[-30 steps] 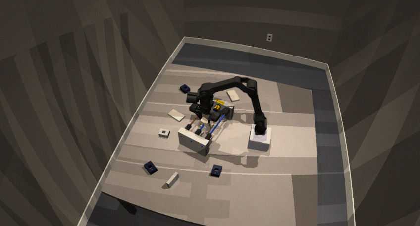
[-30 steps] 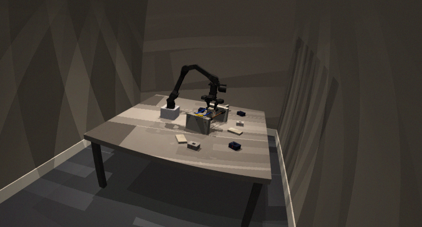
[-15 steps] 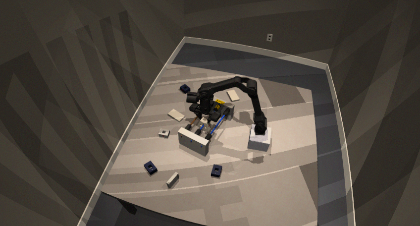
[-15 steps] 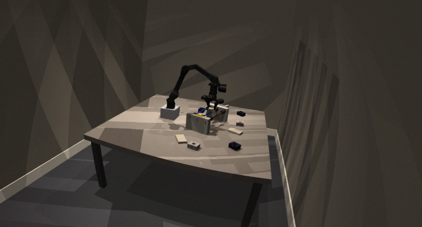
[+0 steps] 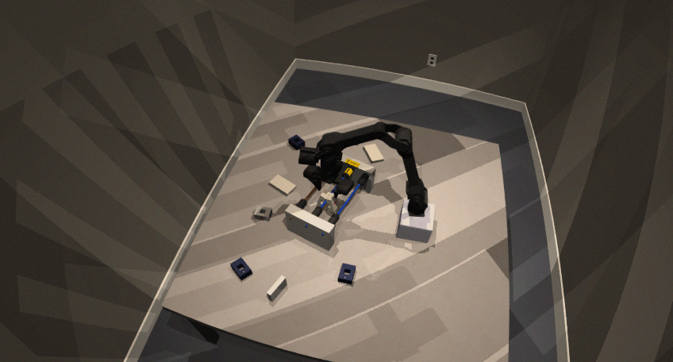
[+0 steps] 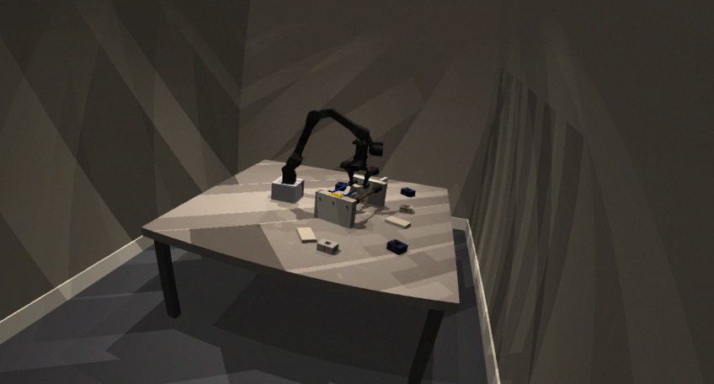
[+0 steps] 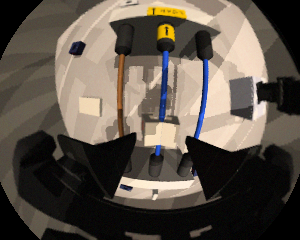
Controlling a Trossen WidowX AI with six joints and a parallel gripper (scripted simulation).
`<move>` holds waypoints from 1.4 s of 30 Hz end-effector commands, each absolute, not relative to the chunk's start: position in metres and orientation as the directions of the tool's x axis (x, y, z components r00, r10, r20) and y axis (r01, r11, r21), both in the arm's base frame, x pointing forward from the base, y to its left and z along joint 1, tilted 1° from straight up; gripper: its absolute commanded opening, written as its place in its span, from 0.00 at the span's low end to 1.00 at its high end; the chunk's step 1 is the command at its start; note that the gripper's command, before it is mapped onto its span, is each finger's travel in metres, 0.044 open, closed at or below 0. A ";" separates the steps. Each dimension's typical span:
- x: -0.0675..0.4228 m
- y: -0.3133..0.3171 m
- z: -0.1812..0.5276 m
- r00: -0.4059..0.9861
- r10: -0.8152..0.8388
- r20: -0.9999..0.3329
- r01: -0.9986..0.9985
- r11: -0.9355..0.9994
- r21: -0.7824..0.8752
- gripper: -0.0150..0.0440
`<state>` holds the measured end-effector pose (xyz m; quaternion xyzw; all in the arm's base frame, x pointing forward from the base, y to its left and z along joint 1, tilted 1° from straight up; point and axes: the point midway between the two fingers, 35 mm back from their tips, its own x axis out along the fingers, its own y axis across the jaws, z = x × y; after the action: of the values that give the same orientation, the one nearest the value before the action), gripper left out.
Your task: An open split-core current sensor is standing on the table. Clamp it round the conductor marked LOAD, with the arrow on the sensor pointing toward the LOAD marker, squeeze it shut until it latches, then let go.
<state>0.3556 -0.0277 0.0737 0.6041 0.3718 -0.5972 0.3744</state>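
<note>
The pale split-core sensor point(image 7: 165, 135) point(image 5: 324, 198) point(image 6: 356, 187) sits round the middle blue conductor point(image 7: 164, 83) and looks closed. That conductor ends in a yellow collar point(image 7: 165, 34) point(image 5: 348, 171) under the yellow LOAD marker point(image 7: 166, 11) point(image 5: 352, 163). I cannot make out the sensor's arrow. My gripper point(image 7: 161, 138) point(image 5: 328, 181) point(image 6: 358, 176) is open. Its fingers stand apart on either side of the sensor, a little above it, and clear of it.
An orange conductor point(image 7: 121, 94) and a second blue one point(image 7: 202, 94) flank the middle one, between two grey end blocks point(image 5: 309, 224) point(image 5: 368, 171). Spare blue sensors point(image 5: 295, 141) point(image 5: 240, 267) point(image 5: 347, 273), a grey one point(image 5: 262, 212) and beige plates point(image 5: 282, 184) point(image 5: 373, 152) lie around.
</note>
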 end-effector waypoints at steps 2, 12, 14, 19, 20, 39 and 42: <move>0.356 -0.028 0.074 0.011 0.002 -1.000 0.896 -0.443 0.009 1.00; 0.356 -0.027 0.038 0.011 0.001 -1.000 0.895 -0.446 0.009 1.00; 0.356 -0.027 0.035 0.011 0.001 -1.000 0.895 -0.447 0.009 1.00; 0.356 -0.027 0.033 0.011 0.001 -1.000 0.895 -0.447 0.009 1.00; 0.356 -0.027 0.032 0.011 0.001 -1.000 0.895 -0.447 0.009 1.00; 0.356 -0.027 0.005 0.010 0.001 -1.000 0.895 -0.447 0.009 1.00; 0.357 -0.027 0.009 0.016 0.001 -1.000 0.896 -0.443 0.013 0.98</move>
<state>0.3568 -0.0271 0.0080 0.6050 0.3710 -0.5963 0.3751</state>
